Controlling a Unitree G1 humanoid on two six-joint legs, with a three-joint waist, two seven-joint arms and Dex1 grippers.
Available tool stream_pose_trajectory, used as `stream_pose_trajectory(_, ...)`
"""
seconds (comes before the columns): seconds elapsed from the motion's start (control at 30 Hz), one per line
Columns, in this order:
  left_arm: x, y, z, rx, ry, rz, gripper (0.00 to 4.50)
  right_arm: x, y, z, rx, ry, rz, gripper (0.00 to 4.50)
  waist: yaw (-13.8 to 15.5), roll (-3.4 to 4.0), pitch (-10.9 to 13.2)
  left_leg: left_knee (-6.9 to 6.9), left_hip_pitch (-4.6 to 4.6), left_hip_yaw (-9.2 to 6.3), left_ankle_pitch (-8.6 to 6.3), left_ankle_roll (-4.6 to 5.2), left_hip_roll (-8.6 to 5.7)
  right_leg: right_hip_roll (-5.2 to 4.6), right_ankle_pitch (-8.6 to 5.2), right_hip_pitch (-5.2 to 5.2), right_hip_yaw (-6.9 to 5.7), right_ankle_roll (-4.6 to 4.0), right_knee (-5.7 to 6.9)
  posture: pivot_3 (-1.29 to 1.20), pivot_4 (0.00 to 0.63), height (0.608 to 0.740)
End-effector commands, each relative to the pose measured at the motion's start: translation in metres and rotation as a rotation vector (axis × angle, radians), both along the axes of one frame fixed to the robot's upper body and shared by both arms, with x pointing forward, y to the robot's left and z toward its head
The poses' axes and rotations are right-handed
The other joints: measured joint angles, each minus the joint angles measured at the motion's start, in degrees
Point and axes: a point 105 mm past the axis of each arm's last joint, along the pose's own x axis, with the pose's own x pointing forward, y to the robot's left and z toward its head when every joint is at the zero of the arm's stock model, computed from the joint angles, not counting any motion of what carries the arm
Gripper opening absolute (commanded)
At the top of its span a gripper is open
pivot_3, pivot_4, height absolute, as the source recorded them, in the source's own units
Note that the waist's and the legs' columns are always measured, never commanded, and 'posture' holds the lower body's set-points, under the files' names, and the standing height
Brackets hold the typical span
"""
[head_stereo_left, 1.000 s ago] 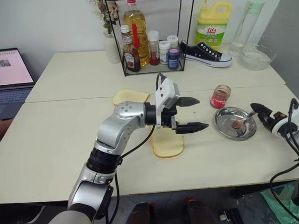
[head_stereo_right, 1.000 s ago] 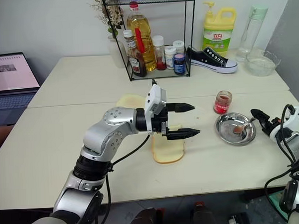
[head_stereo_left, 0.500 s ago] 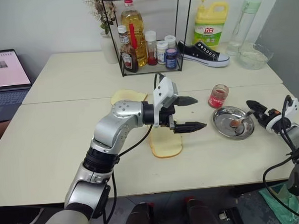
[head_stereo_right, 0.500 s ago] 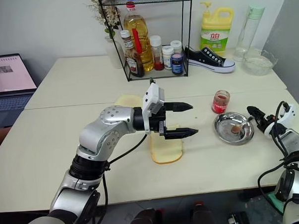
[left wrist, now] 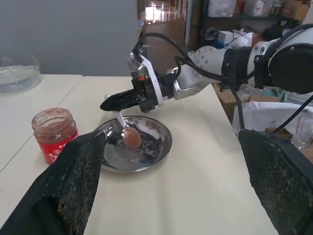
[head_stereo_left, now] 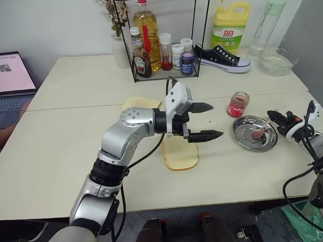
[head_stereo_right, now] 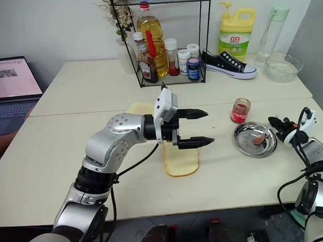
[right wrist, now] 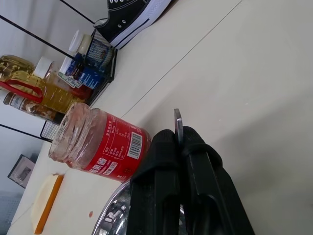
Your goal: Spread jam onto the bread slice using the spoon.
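The pale bread slice (head_stereo_left: 180, 155) lies on the table's middle. My left gripper (head_stereo_left: 216, 119) hangs high above its far end, pointing right, open and empty. To the right a round steel dish (head_stereo_left: 244, 142) holds the silver spoon (left wrist: 125, 130), whose bowl carries a reddish blob of jam (left wrist: 131, 140). My right gripper (head_stereo_left: 272, 116) reaches in from the dish's right rim and is shut on the spoon's thin handle (right wrist: 177, 121), whose end pokes out past the black fingers (right wrist: 164, 161). An open jam jar (head_stereo_left: 238, 103) stands just behind the dish.
A smaller golden slice (head_stereo_left: 141, 103) lies behind my left arm. At the back stand a wire rack of bottles (head_stereo_left: 163, 46), a black shoe (head_stereo_left: 223, 57), a yellow detergent bottle (head_stereo_left: 230, 26) and a glass bowl (head_stereo_left: 277, 60). At far left sits a laptop (head_stereo_left: 6, 74), with a person's arm (head_stereo_left: 4, 132) in front of it.
My right gripper has shut on the spoon's handle at the dish's rim. The left arm has kept still. The camera shifted slightly.
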Motion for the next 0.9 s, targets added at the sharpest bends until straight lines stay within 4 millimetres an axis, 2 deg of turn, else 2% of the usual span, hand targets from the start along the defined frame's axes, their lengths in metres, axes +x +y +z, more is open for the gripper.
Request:
stream_pose_trajectory(0.03,-0.004,-0.003,0.011,-0.024,-0.048,-0.025,4.5,-0.004,-0.006,0.008,-0.024,-0.015,0.003,0.03,0.01,0.0,0.0,0.0,0.0,0.0,0.0,0.0,0.0,0.0,0.0,0.0,0.01,0.0,0.0,0.0,0.15,0.74)
stream_pose_trajectory(0.1,-0.003,-0.002,0.011,-0.025,-0.05,-0.021,4.5,-0.005,-0.007,0.015,-0.03,-0.034,0.012,0.03,0.0,0.0,0.0,0.0,0.0,-0.01,0.0,0.0,0.0,0.0,0.0,0.0,0.0,0.0,0.0,0.0,0.15,0.74)
stream_pose_trajectory(0.23,0.003,0.005,0.01,-0.022,-0.057,0.009,4.5,-0.011,0.003,0.048,-0.032,-0.131,0.071,0.03,0.07,0.02,0.01,0.0,-0.02,-0.02,0.0,0.0,0.0,-0.01,0.0,-0.02,-0.01,0.0,0.0,0.0,0.15,0.74)
stream_pose_trajectory(0.37,0.007,0.018,0.007,-0.011,-0.051,0.043,4.5,-0.028,0.028,0.083,-0.121,-0.228,0.128,0.03,0.02,0.03,0.0,-0.03,-0.05,-0.05,0.0,0.0,0.01,-0.02,0.0,-0.08,0.01,0.0,0.04,0.0,0.15,0.74)
stream_pose_trajectory(0.47,0.01,0.03,0.001,-0.008,-0.048,0.097,4.5,-0.043,0.057,0.124,-0.269,-0.354,0.106,0.03,-0.23,0.07,-0.02,-0.07,-0.06,-0.06,0.0,0.0,0.04,-0.02,0.0,-0.15,0.03,0.0,0.06,0.0,0.15,0.74)
stream_pose_trajectory(0.53,0.016,0.032,0.004,-0.041,-0.049,0.147,4.5,-0.04,0.067,0.139,-0.414,-0.402,0.036,0.03,-0.11,0.09,0.0,-0.1,-0.06,-0.06,0.0,0.0,0.05,0.0,0.0,-0.22,0.06,0.0,0.08,0.0,0.15,0.74)
stream_pose_trajectory(0.67,0.024,0.03,0.004,-0.063,-0.049,0.183,4.5,-0.026,0.081,0.166,-0.473,-0.484,-0.035,0.03,0.23,0.07,0.01,-0.03,-0.09,-0.08,0.0,0.0,-0.03,-0.04,0.0,-0.18,0.0,0.0,0.07,0.0,0.15,0.74)
stream_pose_trajectory(0.73,0.027,0.025,0.006,-0.085,-0.053,0.198,4.5,-0.011,0.082,0.18,-0.51,-0.526,-0.104,0.03,0.29,0.07,0.01,-0.03,-0.1,-0.08,0.0,0.0,-0.04,-0.04,0.0,-0.19,-0.01,0.0,0.07,0.0,0.15,0.74)
stream_pose_trajectory(0.8,0.029,0.019,0.009,-0.11,-0.061,0.209,4.5,0.004,0.081,0.186,-0.579,-0.55,-0.171,0.03,0.32,0.07,0.01,-0.03,-0.1,-0.05,0.0,0.0,-0.06,-0.05,0.0,-0.21,-0.01,0.0,0.07,0.0,0.15,0.74)
stream_pose_trajectory(0.9,0.033,0.014,0.013,-0.136,-0.074,0.232,4.5,0.018,0.078,0.185,-0.68,-0.565,-0.218,0.03,0.33,0.07,0.01,-0.04,-0.1,-0.05,0.0,-0.01,-0.04,-0.04,0.0,-0.21,-0.02,0.0,0.05,0.0,0.15,0.74)
